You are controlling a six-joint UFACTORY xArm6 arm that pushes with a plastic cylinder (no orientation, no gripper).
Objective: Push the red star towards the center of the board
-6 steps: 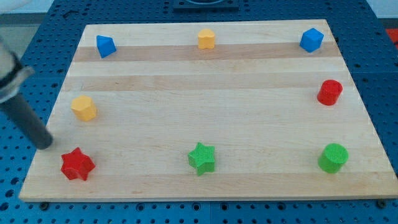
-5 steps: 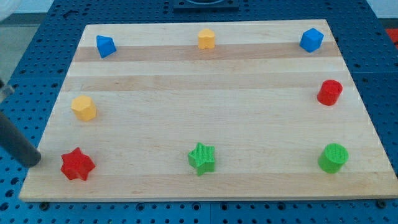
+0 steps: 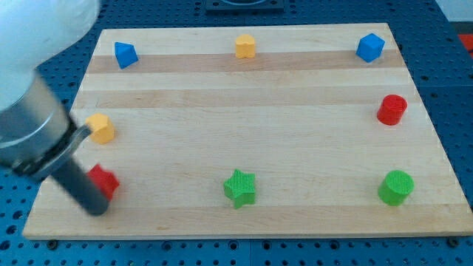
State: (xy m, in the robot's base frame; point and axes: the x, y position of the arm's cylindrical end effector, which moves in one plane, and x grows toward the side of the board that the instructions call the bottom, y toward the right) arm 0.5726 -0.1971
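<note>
Red star (image 3: 106,181): low in the frame's left, near the lower left corner of the counter (image 3: 244,118), left half hidden behind the dark rod. Far from the board's middle, so the task looks barely begun.

My tip (image 3: 97,210): down at the star's lower left edge, apparently touching it, though the rod covers the contact itself. Probably placed there on purpose: the centre lies up and to the right of the star, so a shove from the lower left sends it that way. Rod slanting up and left out of the frame, with the blurred pale arm filling the upper left corner.

No claw on this arm, only the plain rod. Nothing to open or clamp, nothing held, just the tip against the star.

Just above the star, close by: yellow block (image 3: 100,128), a likely obstacle if the push veers upward. Further right along the bottom: green star (image 3: 239,188), then green cylinder (image 3: 396,187). At the right edge: red cylinder (image 3: 392,109). Along the top: left blue block (image 3: 126,54), orange block (image 3: 245,46), right blue block (image 3: 370,47). All well clear of a diagonal path to the middle.
</note>
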